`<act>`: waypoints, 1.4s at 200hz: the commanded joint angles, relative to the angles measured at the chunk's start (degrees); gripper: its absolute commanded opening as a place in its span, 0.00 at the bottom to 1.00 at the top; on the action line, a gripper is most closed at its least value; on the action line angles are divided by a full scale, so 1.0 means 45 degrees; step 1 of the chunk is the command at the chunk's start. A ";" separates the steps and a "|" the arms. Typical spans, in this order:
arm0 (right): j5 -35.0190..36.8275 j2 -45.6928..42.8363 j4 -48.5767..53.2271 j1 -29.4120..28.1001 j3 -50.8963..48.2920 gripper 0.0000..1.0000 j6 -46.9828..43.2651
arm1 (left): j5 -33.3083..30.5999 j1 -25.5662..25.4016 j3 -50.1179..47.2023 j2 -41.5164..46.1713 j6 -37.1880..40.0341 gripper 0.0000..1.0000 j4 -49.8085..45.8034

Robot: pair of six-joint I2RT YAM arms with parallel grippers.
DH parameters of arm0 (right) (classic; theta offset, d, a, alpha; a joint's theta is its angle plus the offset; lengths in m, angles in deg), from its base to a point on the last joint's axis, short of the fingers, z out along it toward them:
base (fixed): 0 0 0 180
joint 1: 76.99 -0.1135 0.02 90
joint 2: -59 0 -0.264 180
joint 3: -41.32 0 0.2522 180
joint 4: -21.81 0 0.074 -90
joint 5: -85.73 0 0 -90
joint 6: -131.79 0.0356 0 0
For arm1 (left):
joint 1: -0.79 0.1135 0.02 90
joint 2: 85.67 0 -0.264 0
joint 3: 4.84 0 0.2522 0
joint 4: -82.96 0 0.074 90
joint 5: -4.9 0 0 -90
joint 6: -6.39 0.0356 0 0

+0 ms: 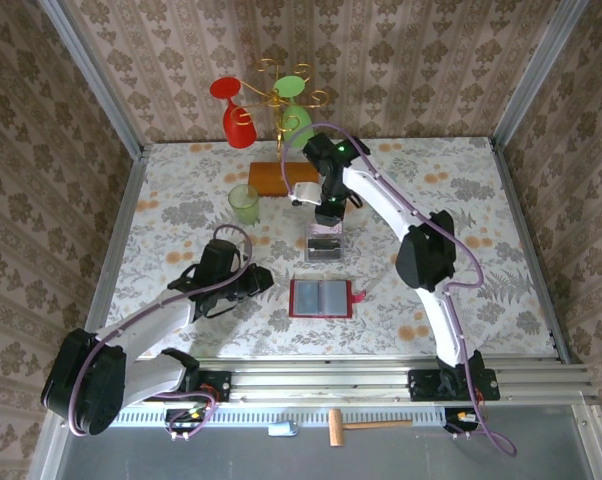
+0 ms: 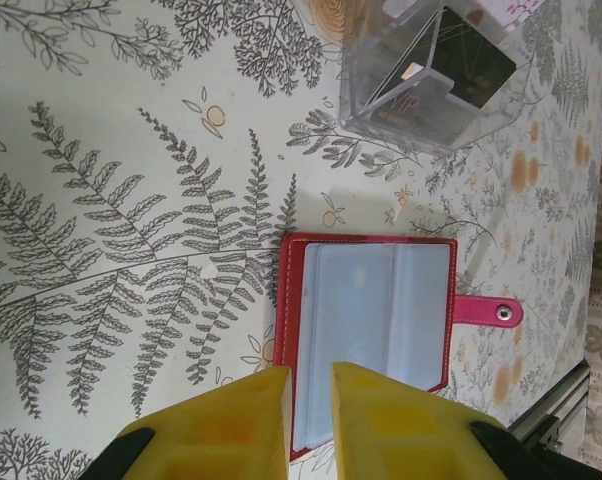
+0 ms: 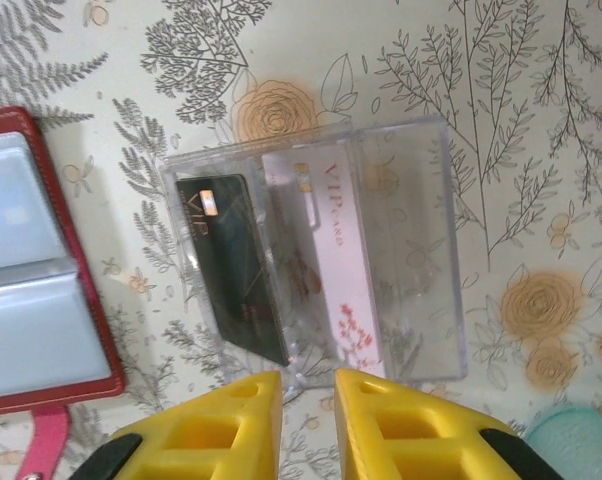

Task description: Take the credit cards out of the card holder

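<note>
1. The red card holder [image 1: 322,298] lay open and flat on the flowery table [image 1: 481,200]. It was near the front, between the two arms.
2. Its light grey-blue pockets faced up. I could see no card inside them.
3. Its little pink tab [image 2: 486,312] stuck out from one side.
4. A clear box [image 3: 411,250] stood just behind the card holder. It was close but not touching.
5. A dark credit card [image 3: 236,270] and a white and pink credit card [image 3: 331,250] sat side by side in the clear box.
6. The right gripper [image 3: 308,385] hung over the clear box. Its yellow fingers were a little bit apart, with nothing between them.
7. The left gripper [image 2: 310,385] was above the table, a little to the left of the card holder. Its yellow fingers were a little bit apart too, and they pinched nothing. They did not touch the card holder.
8. Farther back stood a green cup [image 1: 244,204] and an orange block [image 1: 271,178].
9. At the very back was a gold stand [image 1: 277,100] with a red glass [image 1: 239,125] and a green glass [image 1: 291,87] on it.
10. A small hammer [image 1: 356,426] lay on the ledge in front of the arms.
</note>
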 commanded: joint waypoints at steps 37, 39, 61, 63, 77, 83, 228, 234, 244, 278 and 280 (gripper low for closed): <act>-0.0918 -0.3207 -0.3843 -0.0051 -0.4710 0.21 0.3915 | -0.0135 -0.0086 0.0113 -0.0154 0.0065 0.18 0.0630; -0.0928 -0.3308 -0.3974 -0.0053 -0.4876 0.21 0.4079 | -0.0128 -0.0090 0.0095 -0.0181 0.0055 0.18 0.0665; -0.1052 -0.4453 -0.5391 -0.0111 -0.6661 0.21 0.5922 | -0.0013 -0.0197 0.0077 -0.0627 -0.0168 0.18 0.1158; -0.1064 -0.4547 -0.5581 -0.0112 -0.6849 0.21 0.6104 | 0.0005 -0.0215 0.0081 -0.0675 -0.0164 0.18 0.1207; -0.1229 -0.5240 -0.6560 -0.0112 -0.7998 0.20 0.7367 | 0.0108 -0.0351 0.0173 -0.1050 -0.0256 0.18 0.1470; -0.1294 -0.5540 -0.6981 -0.0112 -0.8486 0.20 0.7964 | 0.0125 -0.0444 0.0210 -0.1241 -0.0278 0.17 0.1583; -0.3418 -0.7651 -1.0579 -0.0443 -1.3824 0.18 1.6600 | 0.0463 -0.2064 0.0532 -0.4061 -0.1166 0.08 0.2884; -0.3458 -0.7610 -1.0507 -0.0459 -1.3856 0.18 1.6717 | 0.0460 -0.2133 0.0495 -0.4105 -0.1214 0.08 0.2932; -0.3528 -0.7571 -1.0418 -0.0484 -1.3946 0.18 1.6862 | 0.0441 -0.2194 0.0456 -0.4172 -0.1304 0.07 0.2970; -0.3607 -0.7735 -1.0712 -0.0693 -1.4435 0.18 1.7097 | 0.0229 -0.2259 0.0290 -0.4058 -0.1436 0.06 0.2934; -0.3616 -0.7736 -1.0720 -0.0697 -1.4456 0.19 1.7106 | 0.0227 -0.2249 0.0281 -0.4038 -0.1434 0.06 0.2891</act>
